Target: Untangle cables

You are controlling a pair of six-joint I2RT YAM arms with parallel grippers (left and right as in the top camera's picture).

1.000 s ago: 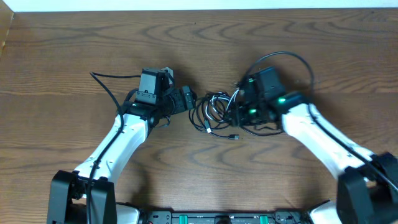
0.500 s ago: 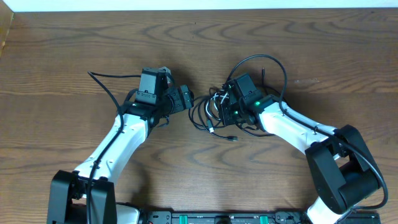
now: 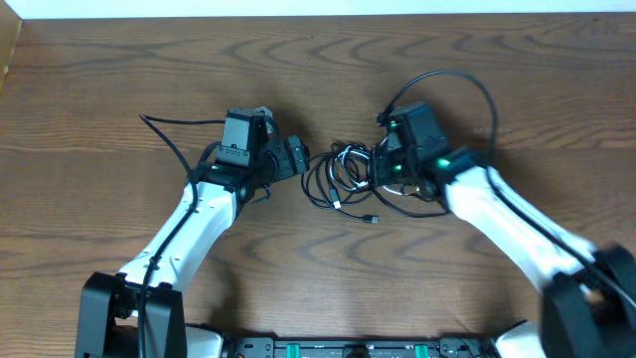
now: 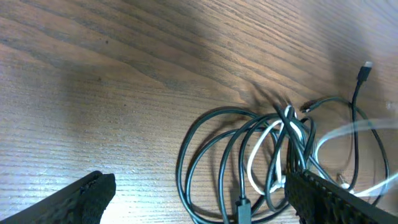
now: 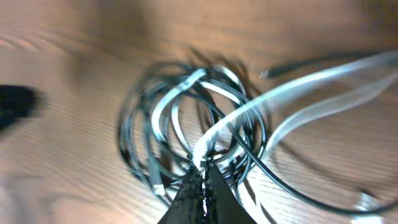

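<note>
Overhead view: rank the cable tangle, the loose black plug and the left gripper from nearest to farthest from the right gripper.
1. cable tangle: right at the right gripper, which is shut on a strand at the tangle's right side.
2. loose black plug: just below the gripper, toward the robot.
3. left gripper: across the tangle, on its left side, open.

The place is assessed as a robotics laboratory or test station. A wood-grain desk is fitted with two white, black-jointed robot arms, the left arm and the right arm, mounted at its near edge. A black mounting rail with green connectors is seen between their bases. Green indicator lights are lit on the right arm. A bundle of cables is laid out between the arms. A plain white strip is seen beyond the far edge; its nature cannot be determined.
</note>
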